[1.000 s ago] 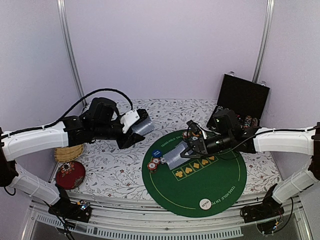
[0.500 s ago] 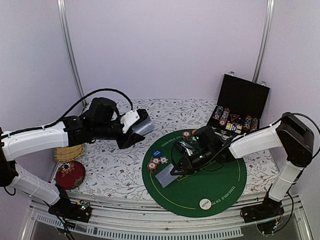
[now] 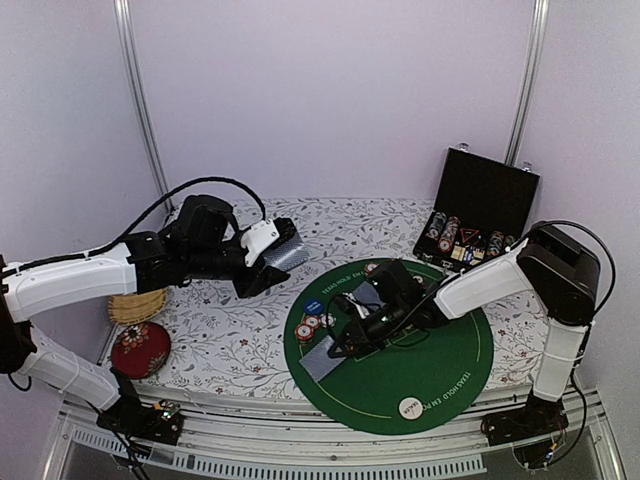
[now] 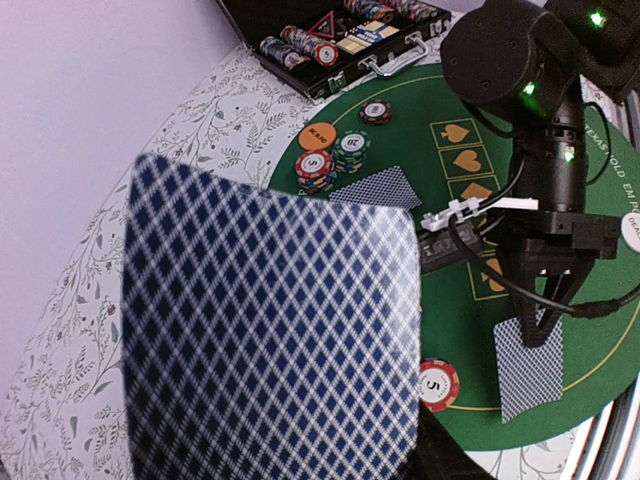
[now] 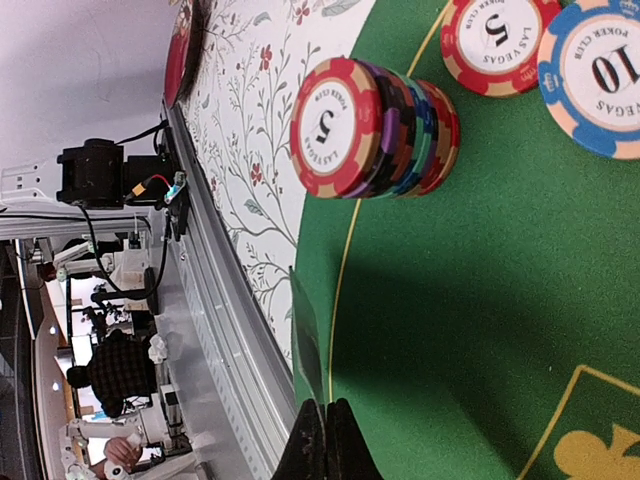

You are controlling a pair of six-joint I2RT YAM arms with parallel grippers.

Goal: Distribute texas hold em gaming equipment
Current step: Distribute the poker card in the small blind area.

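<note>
Blue-diamond cards (image 4: 270,330), green mat (image 3: 430,370), white floral tablecloth (image 3: 230,340).

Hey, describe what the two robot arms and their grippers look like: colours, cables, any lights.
Both arms have smooth white tubular links joined by chunky black joint housings: left arm, right arm. A loose black cable loops over the left arm. The left gripper is black with a white block; the right gripper is black, with green lights on the housing behind it.
</note>
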